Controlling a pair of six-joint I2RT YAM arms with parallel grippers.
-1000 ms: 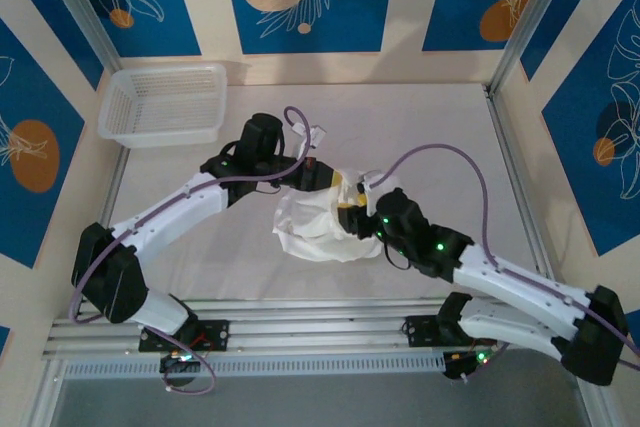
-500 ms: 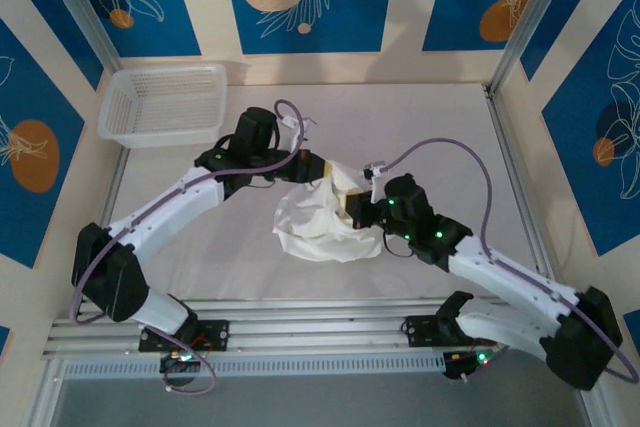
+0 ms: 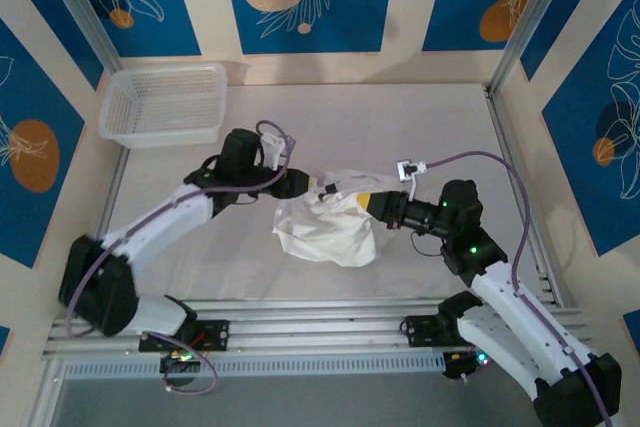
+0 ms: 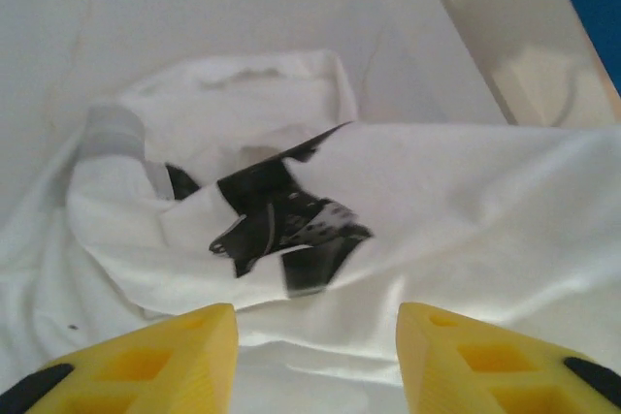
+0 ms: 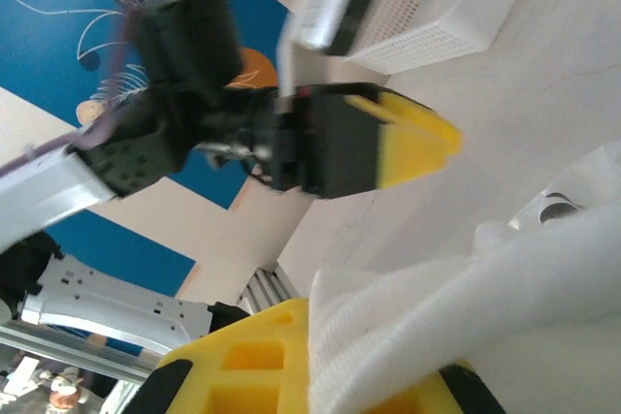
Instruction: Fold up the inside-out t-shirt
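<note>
The inside-out t-shirt (image 3: 330, 229) lies crumpled in a white heap at the middle of the table. In the left wrist view its fabric (image 4: 466, 201) spreads out below the fingers, and a black print (image 4: 281, 220) shows through it. My left gripper (image 3: 306, 187) stands open at the heap's upper left edge, its yellow fingers (image 4: 165, 356) apart with nothing between them. My right gripper (image 3: 374, 206) is shut on a bunched fold of the t-shirt (image 5: 456, 317) at the heap's right side. The left gripper (image 5: 388, 143) hangs just above that fold in the right wrist view.
A white mesh basket (image 3: 163, 104) stands at the table's back left corner, seen too as the basket (image 5: 437, 7) in the right wrist view. Metal frame posts (image 3: 520, 37) and patterned walls close in the table. Bare tabletop (image 3: 440, 127) lies behind and right of the heap.
My right gripper has shut on the shirt's right side and has risen and turned. My left gripper has opened, let go of the fabric and drawn back slightly left.
</note>
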